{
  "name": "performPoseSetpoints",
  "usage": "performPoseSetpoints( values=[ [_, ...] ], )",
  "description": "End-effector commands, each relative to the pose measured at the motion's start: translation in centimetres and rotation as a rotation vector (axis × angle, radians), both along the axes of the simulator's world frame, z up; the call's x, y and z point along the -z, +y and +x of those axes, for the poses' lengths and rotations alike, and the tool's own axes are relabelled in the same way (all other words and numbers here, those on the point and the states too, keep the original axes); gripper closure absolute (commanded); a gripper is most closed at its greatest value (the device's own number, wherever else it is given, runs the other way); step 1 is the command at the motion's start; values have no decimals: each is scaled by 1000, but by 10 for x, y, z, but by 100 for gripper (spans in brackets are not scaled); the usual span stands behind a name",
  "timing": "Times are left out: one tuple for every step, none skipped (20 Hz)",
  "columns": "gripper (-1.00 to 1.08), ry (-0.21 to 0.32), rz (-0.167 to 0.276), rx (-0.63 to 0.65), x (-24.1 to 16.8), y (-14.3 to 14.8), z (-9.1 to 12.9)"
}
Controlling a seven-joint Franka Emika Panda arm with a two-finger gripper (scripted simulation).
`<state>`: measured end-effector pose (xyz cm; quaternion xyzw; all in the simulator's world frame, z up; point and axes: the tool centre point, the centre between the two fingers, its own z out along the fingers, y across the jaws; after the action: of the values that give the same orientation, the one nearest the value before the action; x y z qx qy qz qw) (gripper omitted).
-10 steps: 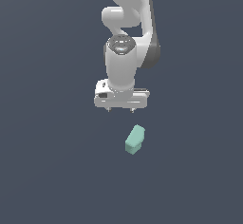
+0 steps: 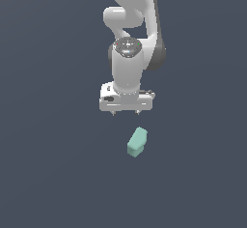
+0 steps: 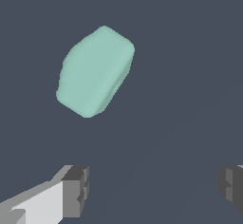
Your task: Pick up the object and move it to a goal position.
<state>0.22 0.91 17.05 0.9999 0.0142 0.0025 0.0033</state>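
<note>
My white two-finger claw spread wide, empty. Small matte mint-green stepped block lies on dark floor, apart from fingertips, ahead of them. Grasp, lift, transfer pending. Goal marker not visible.

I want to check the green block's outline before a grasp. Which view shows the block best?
The wrist view: the mint-green block fills much of the picture, its rounded, uneven outline clear, ahead of the open gripper. The exterior view shows the block only small, lying tilted on the floor below the gripper.
</note>
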Motion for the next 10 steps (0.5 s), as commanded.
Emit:
performPoseSetpoints(
  values=[
    [-92, -1, 1, -11, 1, 3, 0],
    [-92, -1, 1, -11, 1, 2, 0],
    [-92, -1, 1, -10, 1, 2, 0],
    [-92, -1, 1, -7, 1, 2, 0],
    [-92, -1, 1, -4, 1, 2, 1],
    [-92, 0, 1, 1, 1, 3, 2],
    [-92, 0, 1, 6, 1, 3, 3],
    [-92, 0, 1, 13, 2, 4, 4],
    [-92, 0, 2, 21, 2, 4, 5],
    [-92, 0, 2, 30, 3, 5, 7]
  ],
)
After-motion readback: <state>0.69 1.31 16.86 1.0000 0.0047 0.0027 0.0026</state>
